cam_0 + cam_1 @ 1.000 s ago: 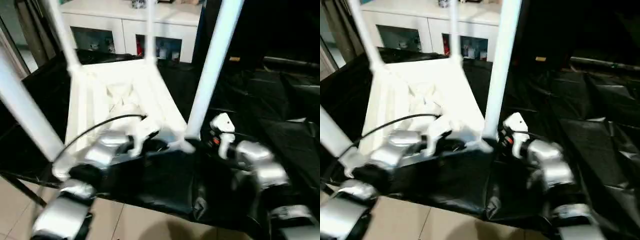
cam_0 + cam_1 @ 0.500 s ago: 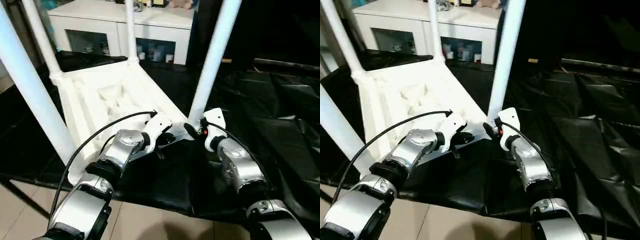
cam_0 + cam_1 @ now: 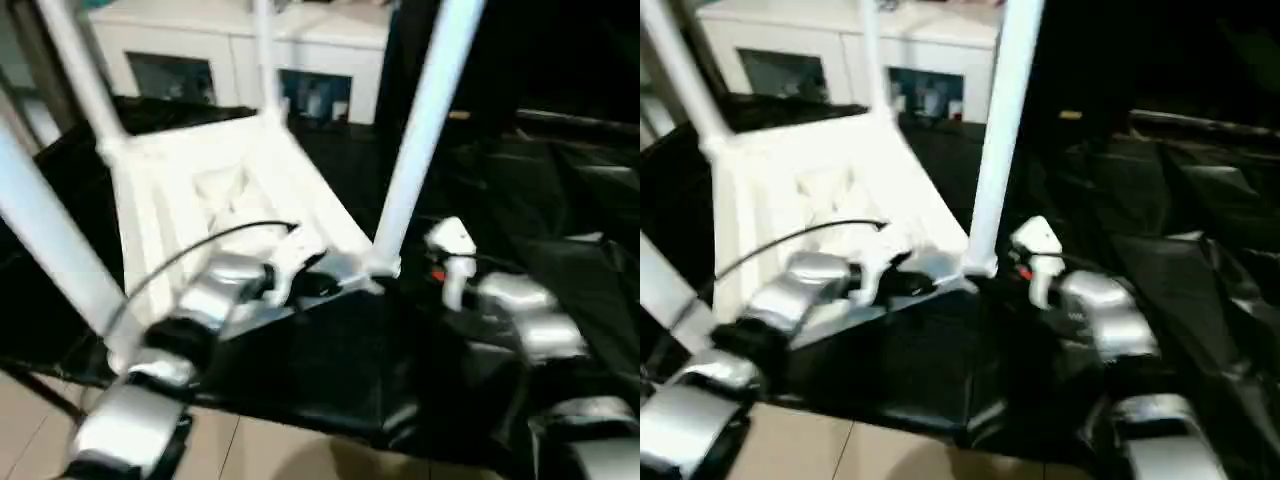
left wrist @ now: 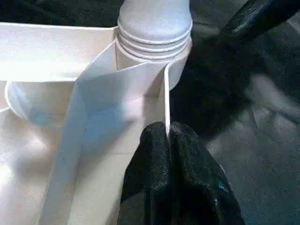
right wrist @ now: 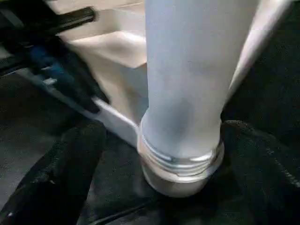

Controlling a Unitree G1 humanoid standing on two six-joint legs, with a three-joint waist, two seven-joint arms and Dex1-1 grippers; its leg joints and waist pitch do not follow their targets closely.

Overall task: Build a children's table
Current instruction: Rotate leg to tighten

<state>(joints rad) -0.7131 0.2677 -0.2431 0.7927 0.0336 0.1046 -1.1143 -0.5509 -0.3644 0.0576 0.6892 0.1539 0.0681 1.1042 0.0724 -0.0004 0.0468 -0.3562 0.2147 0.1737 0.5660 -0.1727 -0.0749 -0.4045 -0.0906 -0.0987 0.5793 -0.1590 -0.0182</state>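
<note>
**Left eye view: all four legs are standing in their sockets, near-right one possibly not seated**

You're looking at the white plastic rectangular tabletop (image 3: 230,190) lying upside down, ribbed underside up, on the black-draped work surface (image 3: 560,250). Four long white cylindrical legs are standing up from its corners: far-left leg (image 3: 80,75), far-right leg (image 3: 265,55), near-left leg (image 3: 50,235), near-right leg (image 3: 420,130).

Your left gripper (image 4: 168,140) is pinching the thin white wall of the tabletop just beside the near-right corner socket (image 4: 154,47), fingers closed on the edge, so you're bracing the top. Your right gripper (image 5: 180,154) is sitting with its jaws spread wide on either side of the near-right leg's base, not clamping it.

In the right wrist view, rings that look like threads (image 5: 180,161) are showing at the bottom of that leg, so I'm judging it not fully screwed home. Likely left: finishing that leg, checking the other three, then flipping the table upright. The white glass-doored cabinet (image 3: 240,60) behind isn't part of the job.
</note>
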